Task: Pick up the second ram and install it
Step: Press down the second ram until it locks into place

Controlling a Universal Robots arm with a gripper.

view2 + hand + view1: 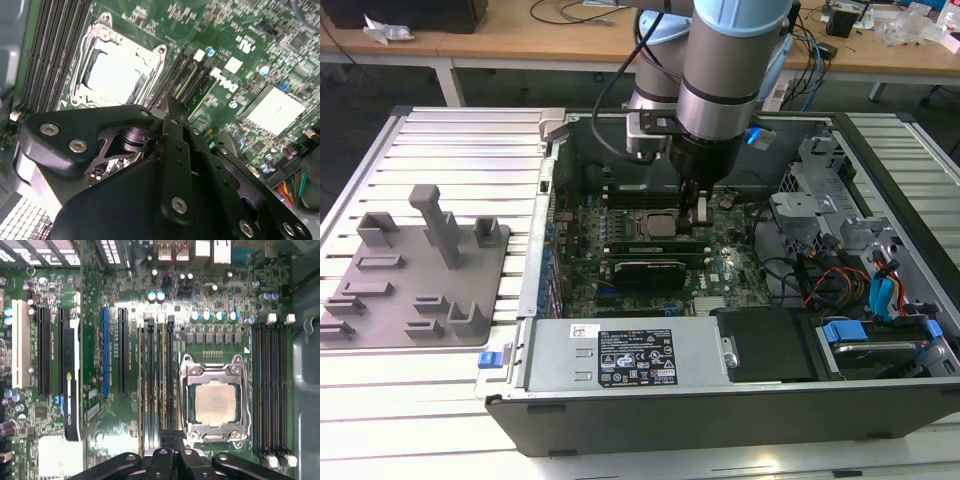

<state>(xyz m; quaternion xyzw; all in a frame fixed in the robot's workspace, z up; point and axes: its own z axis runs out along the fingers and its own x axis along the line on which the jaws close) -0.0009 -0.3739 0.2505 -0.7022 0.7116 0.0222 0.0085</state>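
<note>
I have the jaws [700,210] down inside the open computer case [880,180], just beside the CPU socket [658,226] and over the memory slots [159,385]. In the exterior view the arm's wrist [720,90] covers the fingertips, and in both wrist views the black linkage [170,170] blocks the tips, so though the jaws are shut, I cannot tell whether they hold anything thin.

The second ram [655,243] lies right below the jaws, seated on edge in a slot beside the socket. Its long axis runs across the motherboard [620,280], from the exterior view's left to its right. In the first wrist view the sticks [162,390] show as thin edges, their near ends cut off by the linkage [172,460].

The grey tray [415,275] sits well apart from the jaws, on the desk [460,140].
</note>
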